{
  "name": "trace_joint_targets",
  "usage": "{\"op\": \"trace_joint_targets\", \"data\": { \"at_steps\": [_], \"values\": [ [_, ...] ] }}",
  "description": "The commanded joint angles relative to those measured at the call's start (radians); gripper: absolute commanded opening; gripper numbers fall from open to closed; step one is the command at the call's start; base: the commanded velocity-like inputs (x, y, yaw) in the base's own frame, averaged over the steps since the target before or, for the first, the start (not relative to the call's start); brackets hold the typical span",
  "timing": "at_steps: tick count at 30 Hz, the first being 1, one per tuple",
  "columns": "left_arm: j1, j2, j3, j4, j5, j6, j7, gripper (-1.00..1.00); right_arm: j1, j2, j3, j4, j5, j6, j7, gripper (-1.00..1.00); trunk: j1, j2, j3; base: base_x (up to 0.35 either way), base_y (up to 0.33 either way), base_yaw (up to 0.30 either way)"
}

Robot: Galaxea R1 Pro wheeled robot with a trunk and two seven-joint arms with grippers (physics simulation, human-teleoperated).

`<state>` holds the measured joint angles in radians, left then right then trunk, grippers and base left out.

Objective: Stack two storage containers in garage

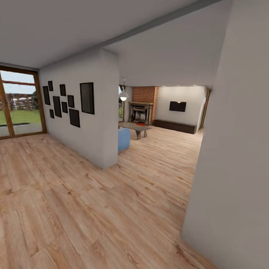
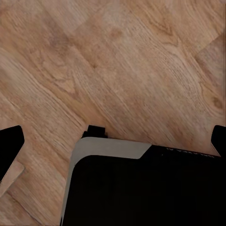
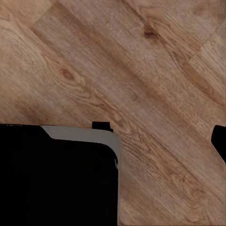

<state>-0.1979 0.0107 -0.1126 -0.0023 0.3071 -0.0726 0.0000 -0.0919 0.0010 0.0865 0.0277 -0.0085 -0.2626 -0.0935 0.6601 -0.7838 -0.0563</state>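
Note:
The living room lies far ahead through the opening, with its red brick fireplace, low grey table and dark bench. A small red-orange patch shows on the floor behind the table, too small to tell whether it is one of the storage containers. The garage is out of view. My left gripper hangs open over wood planks, its black fingertips far apart and nothing between them. My right gripper also looks open, with one fingertip at the picture's edge.
A white partition wall with dark picture frames stands at the left, a blue seat behind its corner. A plain white wall is close on the right. Glass doors are at far left. The robot's dark base shows below both wrists.

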Motion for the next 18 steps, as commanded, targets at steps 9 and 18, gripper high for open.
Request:
{"op": "trace_joint_targets", "data": {
  "at_steps": [9,18],
  "values": [
    [0.000,0.000,-0.009,0.001,0.009,-0.004,0.000,1.00,-0.001,-0.003,0.008,0.003,0.003,0.001,-0.004,1.00,0.001,-0.001,-0.002,0.322,0.000,0.000],
    [0.000,0.000,-0.009,0.001,0.009,-0.003,0.000,1.00,-0.002,0.002,0.005,0.003,0.002,0.002,-0.005,1.00,0.001,-0.001,-0.002,0.322,0.000,0.011]
  ]
}}
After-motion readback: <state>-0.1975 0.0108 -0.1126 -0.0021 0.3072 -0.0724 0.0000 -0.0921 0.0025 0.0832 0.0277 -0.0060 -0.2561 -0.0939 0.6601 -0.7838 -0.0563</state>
